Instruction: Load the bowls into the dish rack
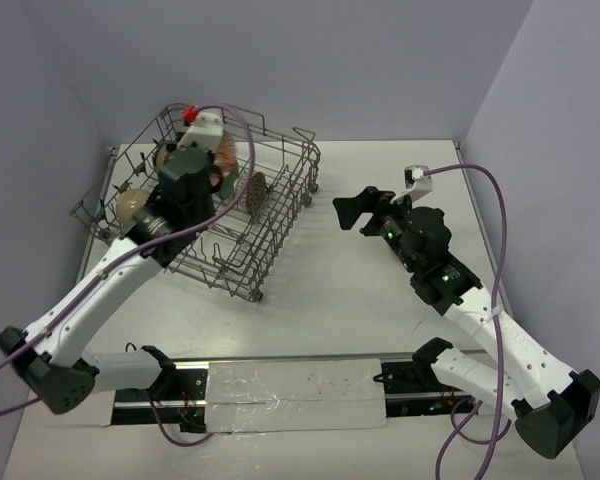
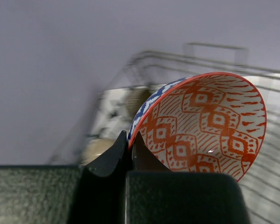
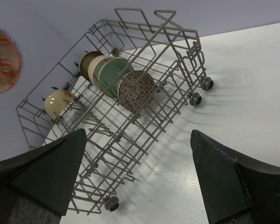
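Note:
My left gripper [image 1: 208, 160] is shut on the rim of a bowl [image 2: 203, 126] with an orange-red pattern inside and a blue-white outside. It holds the bowl tilted on edge above the far part of the grey wire dish rack [image 1: 285, 215]. In the left wrist view the fingertips [image 2: 121, 144] pinch the bowl's left rim. My right gripper [image 1: 365, 210] is open and empty, just right of the rack. In the right wrist view the rack [image 3: 130, 126] holds a row of upright bowls: brown patterned [image 3: 136, 88], green [image 3: 113, 74] and cream [image 3: 99, 65]. A beige bowl [image 3: 58, 102] stands apart.
The rack sits skewed at the table's far left, on small wheels [image 3: 111, 203]. Purple walls close in on the left, back and right. A taped strip [image 1: 295, 392] lies between the arm bases at the near edge.

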Robot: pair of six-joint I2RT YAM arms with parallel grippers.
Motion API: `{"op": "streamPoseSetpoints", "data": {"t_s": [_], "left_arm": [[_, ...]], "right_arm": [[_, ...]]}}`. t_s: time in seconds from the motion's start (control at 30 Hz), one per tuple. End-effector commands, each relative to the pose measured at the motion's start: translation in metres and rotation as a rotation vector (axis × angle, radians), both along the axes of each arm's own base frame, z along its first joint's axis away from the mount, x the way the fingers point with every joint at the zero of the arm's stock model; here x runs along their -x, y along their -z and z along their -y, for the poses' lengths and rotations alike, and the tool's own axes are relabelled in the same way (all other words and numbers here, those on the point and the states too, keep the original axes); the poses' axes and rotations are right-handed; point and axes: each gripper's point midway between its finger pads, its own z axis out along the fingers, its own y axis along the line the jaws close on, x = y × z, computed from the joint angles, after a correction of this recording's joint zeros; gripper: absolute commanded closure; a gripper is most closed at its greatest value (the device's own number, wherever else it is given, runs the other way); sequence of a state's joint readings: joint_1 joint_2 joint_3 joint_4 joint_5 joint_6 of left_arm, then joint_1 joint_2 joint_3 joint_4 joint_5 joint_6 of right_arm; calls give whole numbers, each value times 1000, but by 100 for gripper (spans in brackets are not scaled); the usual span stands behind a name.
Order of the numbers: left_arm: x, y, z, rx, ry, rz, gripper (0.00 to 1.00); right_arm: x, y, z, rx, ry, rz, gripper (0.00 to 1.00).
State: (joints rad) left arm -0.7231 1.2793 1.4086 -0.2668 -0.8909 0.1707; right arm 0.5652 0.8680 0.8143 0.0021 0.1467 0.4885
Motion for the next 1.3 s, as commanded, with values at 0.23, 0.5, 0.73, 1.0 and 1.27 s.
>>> {"op": "streamPoseSetpoints", "data": {"t_s": [0.23, 0.5, 0.73, 1.0, 1.27], "left_arm": [[5, -1, -153, -450, -336, -1, 100], [-28, 67, -168, -660, -336, -152, 100], [-48, 95, -171, -719, -356, -214, 100], [-54, 135, -171, -753, -338, -302, 100], [-50, 153, -174, -813, -354, -319, 100]], "right_arm": [[13, -1, 1, -10, -38, 76, 0], [16, 2, 8, -4, -14, 91, 0], [15, 6, 13, 5, 9, 93, 0], [15, 4, 17, 6, 27, 99, 0], [14, 5, 18, 6, 32, 101, 0]]}}
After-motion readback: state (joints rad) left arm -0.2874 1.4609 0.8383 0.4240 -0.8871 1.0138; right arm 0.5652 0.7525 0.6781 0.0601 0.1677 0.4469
